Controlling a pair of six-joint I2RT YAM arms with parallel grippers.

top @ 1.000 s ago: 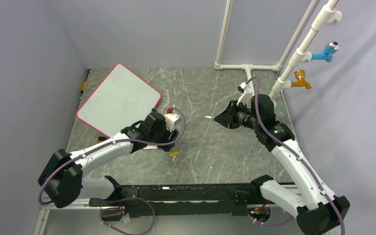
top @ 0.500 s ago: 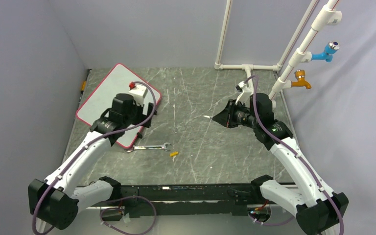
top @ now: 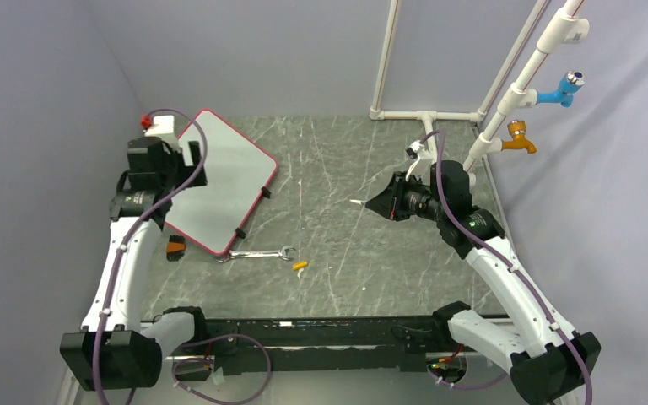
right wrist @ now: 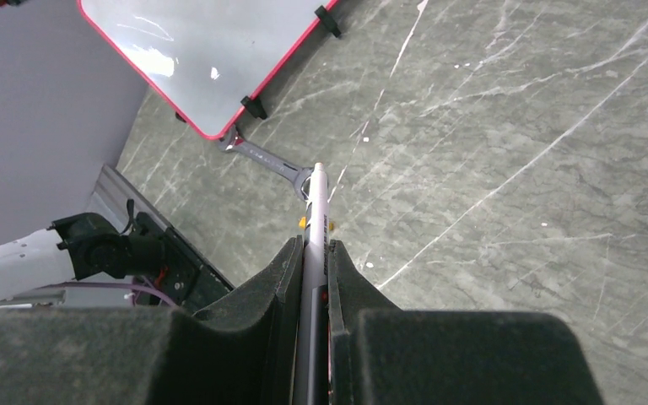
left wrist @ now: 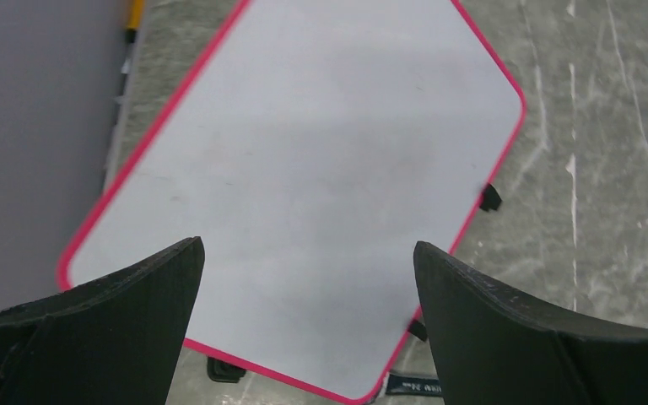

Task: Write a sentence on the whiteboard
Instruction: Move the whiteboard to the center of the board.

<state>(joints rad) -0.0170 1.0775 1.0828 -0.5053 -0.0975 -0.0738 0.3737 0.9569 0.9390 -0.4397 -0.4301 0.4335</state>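
The whiteboard (top: 219, 181), white with a red-pink rim and black clips, lies flat at the table's back left; it fills the left wrist view (left wrist: 304, 160) and shows at the top of the right wrist view (right wrist: 202, 51). My left gripper (top: 187, 162) hovers over the board's left edge, its jaws wide open (left wrist: 308, 246) with nothing between them. My right gripper (top: 373, 205) hangs over the table's middle right, apart from the board. It is shut (right wrist: 310, 246) on a white marker (right wrist: 316, 202), whose tip (top: 358, 202) points left.
A steel wrench (top: 257, 253) lies just off the board's near corner, with a small yellow piece (top: 300, 265) beside it. An orange-and-black object (top: 175, 247) sits near the left edge. White pipes (top: 426, 116) with blue (top: 562, 89) and orange (top: 519, 139) taps stand back right.
My left arm has swung from the table's middle across the whiteboard to its left edge, uncovering the wrench, and its jaws have spread wider. The right arm and marker have barely moved.
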